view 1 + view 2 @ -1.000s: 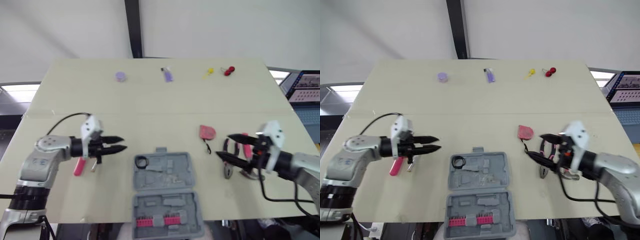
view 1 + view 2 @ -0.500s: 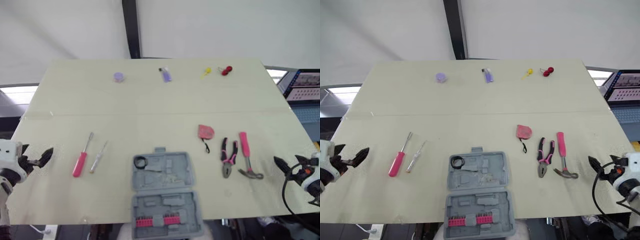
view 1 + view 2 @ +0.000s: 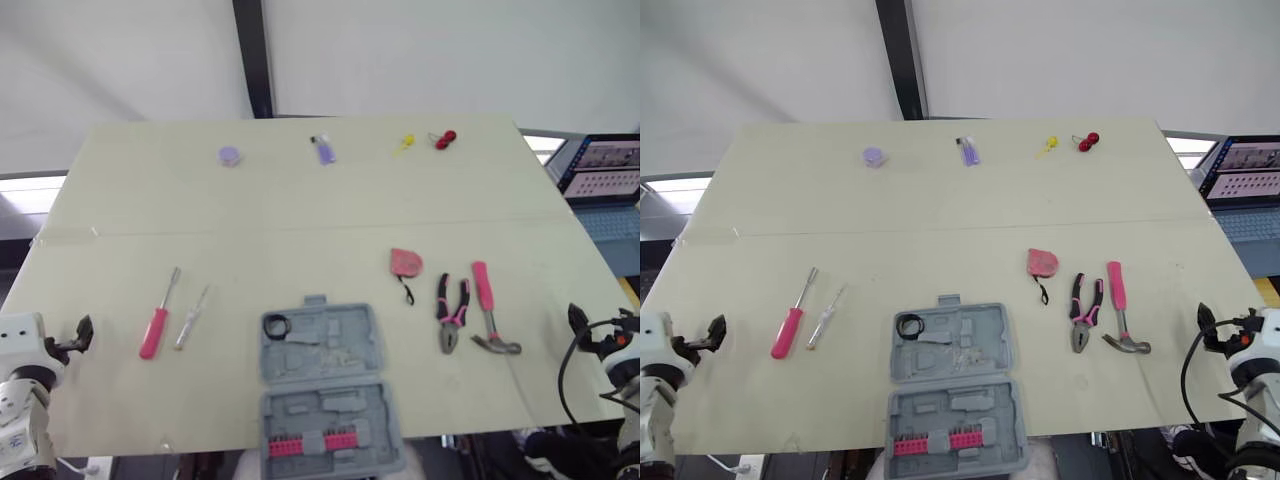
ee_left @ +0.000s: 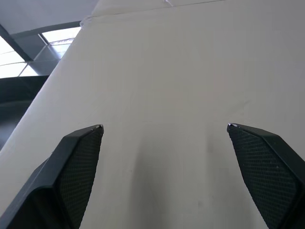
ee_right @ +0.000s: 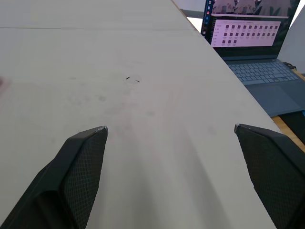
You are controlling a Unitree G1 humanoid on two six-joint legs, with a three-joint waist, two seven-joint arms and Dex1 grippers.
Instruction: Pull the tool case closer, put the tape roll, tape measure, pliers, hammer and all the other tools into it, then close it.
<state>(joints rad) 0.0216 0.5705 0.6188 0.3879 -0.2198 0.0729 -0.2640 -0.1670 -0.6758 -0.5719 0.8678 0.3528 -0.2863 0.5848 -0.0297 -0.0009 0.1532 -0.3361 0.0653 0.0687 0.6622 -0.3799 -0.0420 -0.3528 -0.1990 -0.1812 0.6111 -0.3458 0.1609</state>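
Left gripper point(image 4: 164, 126) and right gripper point(image 5: 170, 128): fingers spread wide, each over the table point(image 3: 300, 210). Tool case point(image 3: 328, 385) lies open between them, well apart from both. Hammer point(image 3: 488, 305) and pliers point(image 3: 449, 312) lie nearer the right fingers, pink-handled screwdriver point(image 3: 153, 328) nearer the left.

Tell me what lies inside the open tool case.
In the tool case, a black tape roll sits in the far-left corner and a row of pink bits lies in the near half. Anything beneath the grey insert is hidden.
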